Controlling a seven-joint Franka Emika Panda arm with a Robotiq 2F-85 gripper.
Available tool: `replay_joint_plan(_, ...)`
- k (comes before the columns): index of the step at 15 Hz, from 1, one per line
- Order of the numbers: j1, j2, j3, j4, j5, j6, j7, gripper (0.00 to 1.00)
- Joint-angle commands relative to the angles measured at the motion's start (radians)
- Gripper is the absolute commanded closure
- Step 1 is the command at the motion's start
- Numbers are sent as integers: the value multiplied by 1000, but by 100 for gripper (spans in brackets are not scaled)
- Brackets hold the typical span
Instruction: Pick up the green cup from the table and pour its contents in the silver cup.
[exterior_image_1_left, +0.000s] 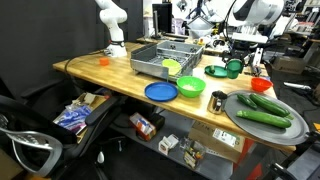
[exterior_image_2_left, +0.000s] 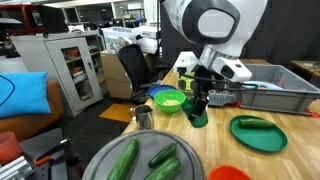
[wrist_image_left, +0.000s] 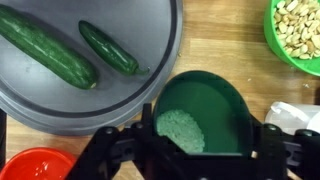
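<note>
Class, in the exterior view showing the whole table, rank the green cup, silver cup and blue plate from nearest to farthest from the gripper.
1. green cup: held in the gripper.
2. silver cup: in front, toward the camera.
3. blue plate: farther along, past the lime-green bowl.

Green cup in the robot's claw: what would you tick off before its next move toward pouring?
1. Grip: the gripper is shut on the green cup: ok.
2. Green cup upright, mouth facing up in the wrist view: ok.
3. Something to pour: pale grainy contents lie inside it: ok.
4. Silver cup standing upright on the table: ok.
5. Room inside the silver cup: cannot tell, its inside is not visible.
6. Green cup lifted clear of the table: ok.
</note>
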Motion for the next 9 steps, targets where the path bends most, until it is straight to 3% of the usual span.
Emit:
replay_joint_plan(1, 51, -95, -7, -85, -61, -21, 66, 46)
replay_joint_plan(5, 115, -181, -5, -155, -132, -117, 176, 46)
replay_joint_plan(8, 116, -210, 19, -185, -88, -168, 198, 46)
replay_joint_plan(9, 117, -182, 19, -154, -105, -161, 188, 21)
